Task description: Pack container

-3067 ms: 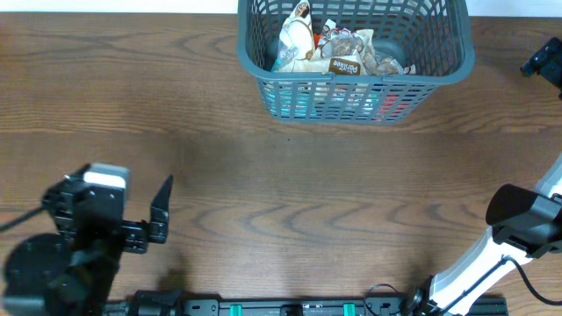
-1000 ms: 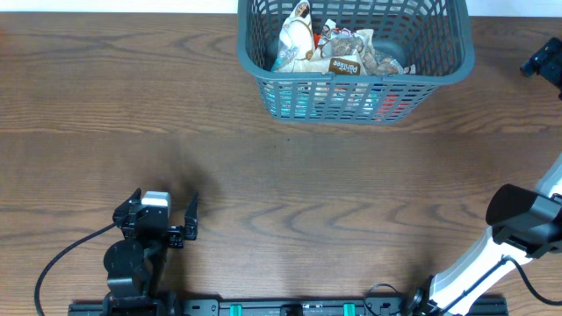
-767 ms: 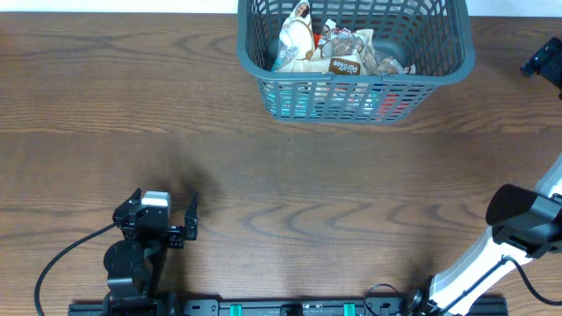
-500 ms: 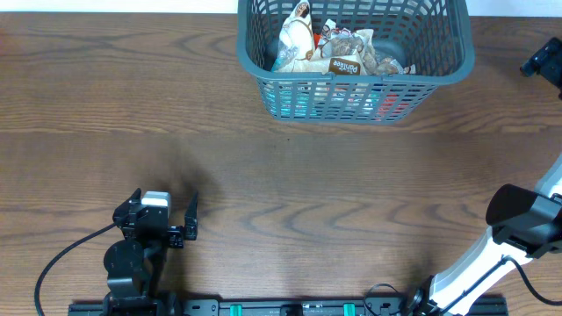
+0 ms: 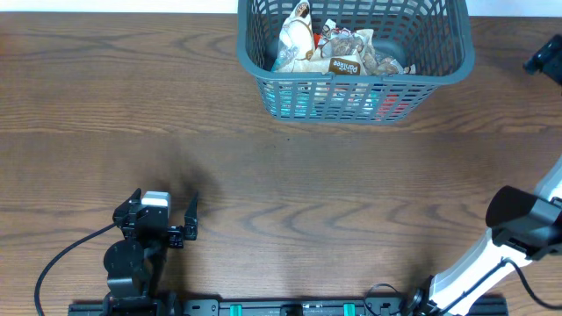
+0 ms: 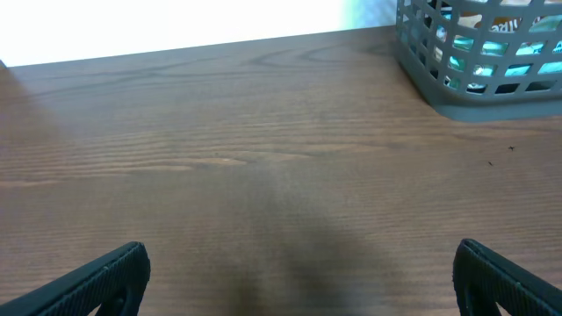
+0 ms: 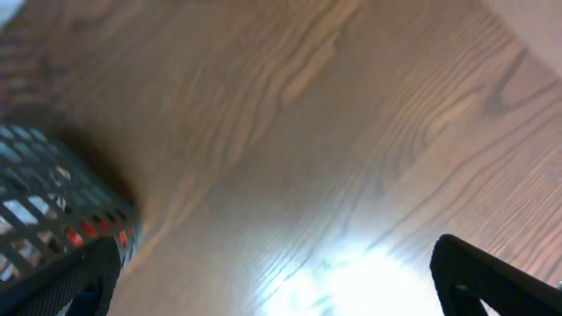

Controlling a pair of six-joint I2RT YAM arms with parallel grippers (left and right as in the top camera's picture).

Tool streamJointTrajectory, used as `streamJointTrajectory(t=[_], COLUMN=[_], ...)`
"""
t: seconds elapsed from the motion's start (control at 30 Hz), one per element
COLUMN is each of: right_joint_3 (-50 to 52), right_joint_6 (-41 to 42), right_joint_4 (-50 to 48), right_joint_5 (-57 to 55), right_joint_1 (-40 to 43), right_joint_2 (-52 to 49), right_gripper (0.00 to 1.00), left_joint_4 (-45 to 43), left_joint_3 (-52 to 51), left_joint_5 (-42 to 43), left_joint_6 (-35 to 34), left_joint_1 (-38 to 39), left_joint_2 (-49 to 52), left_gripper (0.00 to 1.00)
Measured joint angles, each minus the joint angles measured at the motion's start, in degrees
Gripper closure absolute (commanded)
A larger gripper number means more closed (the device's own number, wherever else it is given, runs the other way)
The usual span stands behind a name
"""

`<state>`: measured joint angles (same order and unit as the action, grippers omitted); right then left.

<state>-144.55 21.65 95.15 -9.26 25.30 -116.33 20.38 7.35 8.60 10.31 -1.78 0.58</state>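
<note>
My left gripper and right gripper stand spread and empty. The packets sit in the basket, so I reckon parking well clear of its rim is best.

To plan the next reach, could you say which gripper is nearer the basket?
Right. The right gripper hovers just right of the basket; the left gripper is far off, front-left.

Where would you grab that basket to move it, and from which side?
Grip the basket by its top rim at the right end, coming straight down from above to straddle the thin upright wall. The packets pile up on the left and middle, so that end is likely free inside.
</note>
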Motion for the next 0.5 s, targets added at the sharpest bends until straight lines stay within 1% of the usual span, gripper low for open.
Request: streamJointTrajectory(t=[0.1, 0.2, 0.27, 0.4, 0.5], right_joint_3=[1.18, 5.42, 11.13, 27.17, 38.80], right_joint_6=[0.00, 0.00, 0.02, -0.24, -0.39], right_joint_4=[-1.31, -6.60, -13.35, -33.09, -43.19], right_joint_5=[-1.36, -2.23, -2.69, -3.37, -3.41], right_joint_1=[-0.74, -2.14, -4.04, -10.16, -14.12], right_joint_2=[3.76, 10.75, 17.31, 31.80, 40.85], right_gripper=[0.01, 0.01, 0.01, 0.01, 0.01], left_joint_4=[0.00, -0.02, 0.00, -0.04, -0.04], left_joint_3=[0.00, 0.00, 0.00, 0.00, 0.00], left_joint_5=[0.02, 0.00, 0.00, 0.00, 0.00], left_joint_6=[0.00, 0.00, 0.00, 0.00, 0.00], left_joint_1=[0.00, 0.00, 0.00, 0.00, 0.00], left_joint_2=[0.00, 0.02, 0.00, 0.00, 0.00], left_gripper=[0.01, 0.01, 0.01, 0.01, 0.01])
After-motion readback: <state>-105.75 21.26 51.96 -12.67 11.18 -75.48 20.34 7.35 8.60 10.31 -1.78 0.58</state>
